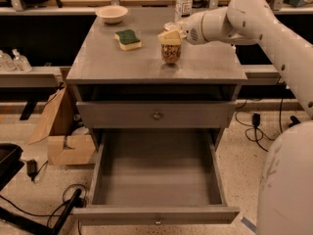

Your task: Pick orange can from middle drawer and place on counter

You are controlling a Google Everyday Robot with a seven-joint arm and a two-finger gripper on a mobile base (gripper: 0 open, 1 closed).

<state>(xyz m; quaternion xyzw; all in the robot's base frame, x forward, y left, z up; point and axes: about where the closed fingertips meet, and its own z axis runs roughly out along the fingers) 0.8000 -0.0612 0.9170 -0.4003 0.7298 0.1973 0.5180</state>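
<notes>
The orange can (170, 53) stands upright on the counter (112, 65), right of its middle. My gripper (170, 36) reaches in from the right on the white arm and is opening at the can's top, hiding its lid. The middle drawer (156, 168) is pulled wide open below, and its grey floor holds nothing.
A green-and-yellow sponge (128, 39) and a white bowl (111, 13) sit on the counter's back left. A clear bottle (183, 1) stands behind the can. A closed drawer front with a knob (156, 115) is above the open drawer. A cardboard box (63, 133) stands on the floor at left.
</notes>
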